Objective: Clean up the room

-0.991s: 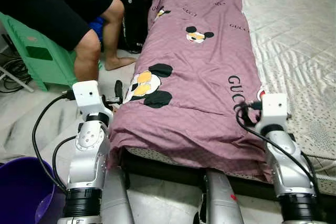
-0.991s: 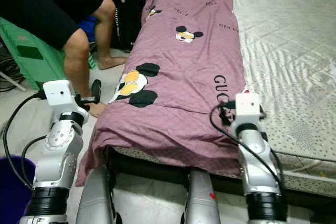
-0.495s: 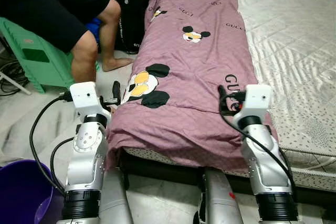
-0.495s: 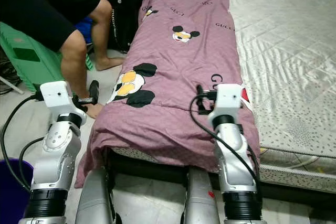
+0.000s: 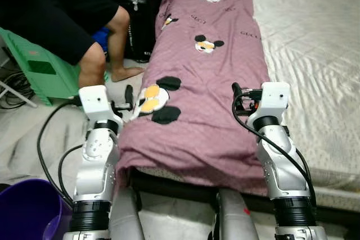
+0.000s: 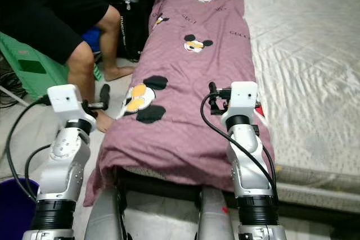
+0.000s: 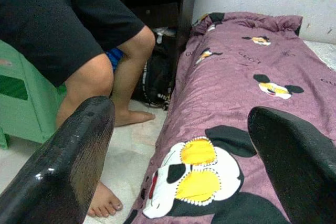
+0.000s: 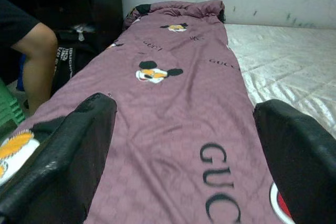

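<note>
purple quilt (image 5: pixel 202 71) on mattress (image 5: pixel 315 43) | green stool (image 5: pixel 39 66), person's leg (image 5: pixel 95 60) beside | left pincer (image 7: pixel 184 150) wide | right pincer (image 8: pixel 184 145) wide

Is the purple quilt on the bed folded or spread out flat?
Folded. The purple quilt lies as a long narrow strip along the left side of the mattress, whose remaining surface is bare.

The robot has 2 silver arms, the left arm (image 5: pixel 95 161) and the right arm (image 5: pixel 278 164), each built of rounded metal segments above a ribbed black collar. A white box-shaped wrist block tops each arm, and black cables loop from these blocks down the forearms. Each gripper carries 2 long glossy black fingers (image 7: pixel 68 166). Below, 2 silver leg cylinders (image 5: pixel 236 217) show, 1 bearing a small red mark.
</note>
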### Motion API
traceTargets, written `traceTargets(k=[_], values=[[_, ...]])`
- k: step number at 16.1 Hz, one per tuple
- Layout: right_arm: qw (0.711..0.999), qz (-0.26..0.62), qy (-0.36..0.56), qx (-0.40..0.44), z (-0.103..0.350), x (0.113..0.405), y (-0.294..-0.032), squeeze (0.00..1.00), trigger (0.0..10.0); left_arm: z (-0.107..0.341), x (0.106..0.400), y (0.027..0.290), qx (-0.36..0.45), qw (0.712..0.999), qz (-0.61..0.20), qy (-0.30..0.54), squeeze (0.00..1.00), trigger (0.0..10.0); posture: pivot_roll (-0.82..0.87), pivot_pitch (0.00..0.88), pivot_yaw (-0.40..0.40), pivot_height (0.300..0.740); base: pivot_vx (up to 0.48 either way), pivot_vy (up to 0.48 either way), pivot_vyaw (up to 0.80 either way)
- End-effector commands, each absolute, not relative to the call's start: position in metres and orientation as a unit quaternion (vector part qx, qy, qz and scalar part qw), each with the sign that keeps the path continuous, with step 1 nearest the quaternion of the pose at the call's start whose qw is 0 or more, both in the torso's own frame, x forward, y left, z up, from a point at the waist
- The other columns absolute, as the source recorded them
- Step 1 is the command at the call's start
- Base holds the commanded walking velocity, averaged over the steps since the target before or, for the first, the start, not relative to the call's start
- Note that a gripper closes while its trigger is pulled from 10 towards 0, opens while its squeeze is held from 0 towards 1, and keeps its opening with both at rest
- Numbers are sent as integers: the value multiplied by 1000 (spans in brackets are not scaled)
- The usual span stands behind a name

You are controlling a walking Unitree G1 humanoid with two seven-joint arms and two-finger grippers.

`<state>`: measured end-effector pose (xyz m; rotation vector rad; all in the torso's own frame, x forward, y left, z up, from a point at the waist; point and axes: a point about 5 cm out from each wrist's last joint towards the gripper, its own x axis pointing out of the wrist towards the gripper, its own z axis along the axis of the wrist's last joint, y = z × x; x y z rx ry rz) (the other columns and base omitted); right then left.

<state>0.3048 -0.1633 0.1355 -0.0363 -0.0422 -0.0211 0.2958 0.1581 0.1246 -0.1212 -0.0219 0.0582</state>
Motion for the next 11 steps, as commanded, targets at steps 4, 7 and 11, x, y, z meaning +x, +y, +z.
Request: traceTargets(k=[4, 7, 11], values=[[999, -9, -38, -20, 143, 311, -161, 0, 10000, 127, 299, 160, -58, 998, 32, -17, 0, 10000, -92, 0, 36, 713, 0, 0, 0], [999, -12, -35, -32, 138, 307, -167, 0, 10000, 127, 300, 160, -57, 998, 33, -19, 0, 10000, -93, 0, 36, 740, 0, 0, 0], [998, -18, -18, -54, 128, 303, -174, 0, 10000, 124, 300, 158, -52, 998, 34, -13, 0, 10000, -95, 0, 37, 740, 0, 0, 0]])
